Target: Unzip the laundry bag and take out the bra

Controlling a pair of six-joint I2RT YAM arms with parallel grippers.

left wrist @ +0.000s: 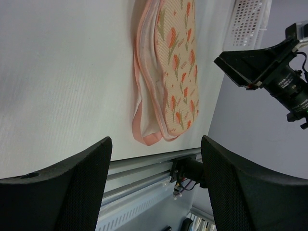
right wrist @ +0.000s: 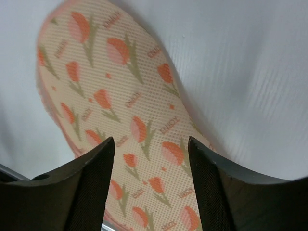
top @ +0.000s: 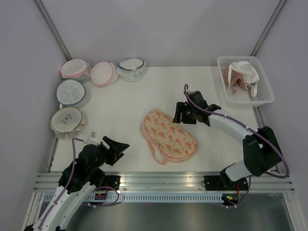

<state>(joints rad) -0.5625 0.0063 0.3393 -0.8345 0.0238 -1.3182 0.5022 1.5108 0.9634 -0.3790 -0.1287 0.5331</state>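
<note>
The left pincer hovers low over the table, jaws apart and empty. The laundry bag lies flat ahead of it, to its right. The right pincer, jaws apart, hangs just above the bag's far end, with printed fabric showing between its fingers.

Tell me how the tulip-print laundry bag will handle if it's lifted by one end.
The laundry bag is probably floppy: it is mesh fabric lying flat, so the free end would likely droop. It looks light for its size, being thin in profile. Its pink strap loops out from the side, so a pinch there may lift the bag by it.
</note>
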